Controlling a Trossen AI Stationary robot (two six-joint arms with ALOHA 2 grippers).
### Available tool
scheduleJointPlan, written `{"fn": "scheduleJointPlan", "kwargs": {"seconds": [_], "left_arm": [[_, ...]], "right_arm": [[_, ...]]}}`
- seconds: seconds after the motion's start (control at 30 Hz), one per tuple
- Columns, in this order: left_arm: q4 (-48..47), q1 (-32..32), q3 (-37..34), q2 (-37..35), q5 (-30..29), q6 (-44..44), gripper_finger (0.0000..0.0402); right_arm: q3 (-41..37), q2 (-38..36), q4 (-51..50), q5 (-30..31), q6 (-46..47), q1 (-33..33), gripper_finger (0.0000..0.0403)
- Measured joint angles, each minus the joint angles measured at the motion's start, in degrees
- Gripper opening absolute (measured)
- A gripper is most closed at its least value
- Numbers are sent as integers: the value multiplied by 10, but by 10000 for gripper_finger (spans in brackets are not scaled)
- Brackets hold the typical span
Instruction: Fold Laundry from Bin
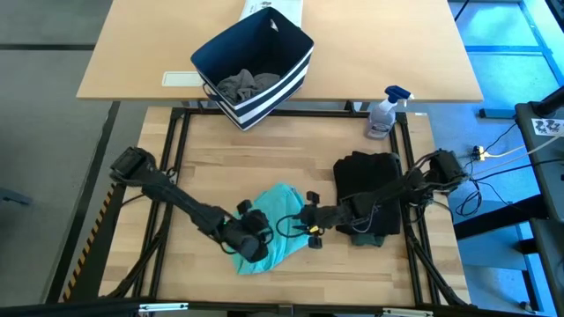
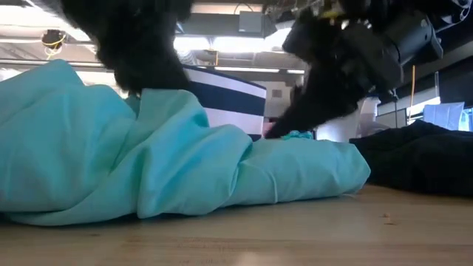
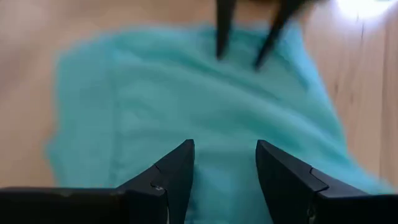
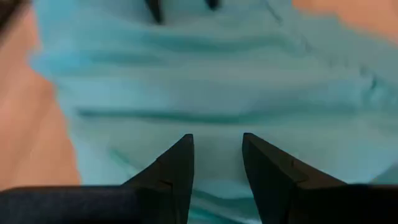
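You find no text, label, brand or number that can be read in any view. The white printed box (image 1: pixel 275 11) behind the bin (image 1: pixel 256 66) carries dark print, but it is too small for you to make out. The spray bottle (image 1: pixel 384 113) at the table's far edge shows a label patch, yet no word on it is legible.
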Motion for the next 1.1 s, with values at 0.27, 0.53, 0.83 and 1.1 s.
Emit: {"fn": "scheduleJointPlan", "kwargs": {"seconds": [0.27, 0.53, 0.83, 1.1], "left_arm": [[-15, -37, 0, 58, 165, -95, 165], [-21, -82, 0, 46, 112, -102, 165], [-45, -91, 0, -63, 14, -59, 165], [-114, -139, 0, -94, -59, -64, 165]], "right_arm": [[0, 8, -104, 32, 20, 0, 138], [0, 4, -79, 35, 12, 0, 138], [4, -51, -63, 25, -3, 2, 138], [4, -67, -7, 35, -66, 78, 138]]}}
